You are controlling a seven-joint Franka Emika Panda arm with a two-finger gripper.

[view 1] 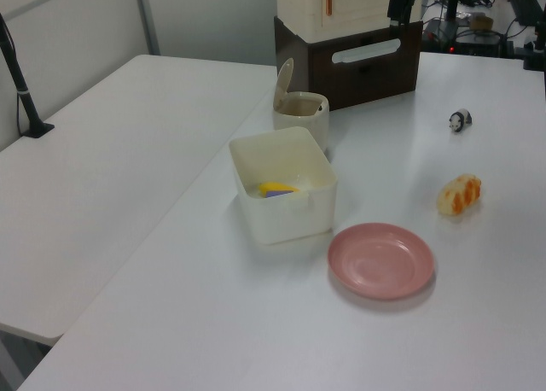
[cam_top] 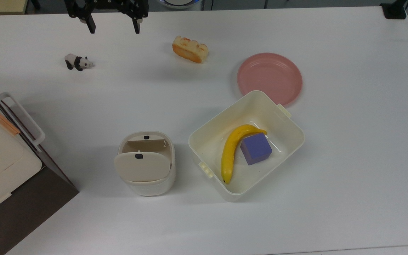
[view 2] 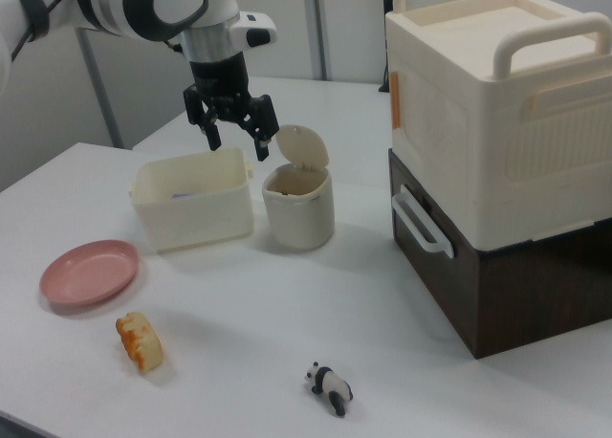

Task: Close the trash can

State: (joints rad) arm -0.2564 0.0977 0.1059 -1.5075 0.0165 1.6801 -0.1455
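Observation:
The trash can [cam_top: 146, 184] is a small cream-white bin near the table's front in the top view, left of the tub. Its beige lid [cam_top: 142, 166] with a black button stands raised on its hinge, and the brownish inside shows. The trash can [view 1: 300, 113] stands by the brown cabinet in the left view, and the trash can [view 2: 298, 207] has its lid [view 2: 301, 148] upright in the right view. My gripper [cam_top: 114, 28] hangs open and empty at the top view's upper edge, far from the bin. In the right view the gripper [view 2: 237, 143] is high above the table.
A cream tub [cam_top: 282, 117] holds a banana [cam_top: 230, 152] and a purple cube [cam_top: 256, 148]. A pink plate [cam_top: 269, 78], a bread piece [cam_top: 190, 49] and a toy panda [cam_top: 78, 62] lie on the table. A cream box on a brown cabinet [cam_top: 9, 166] stands at the top view's left.

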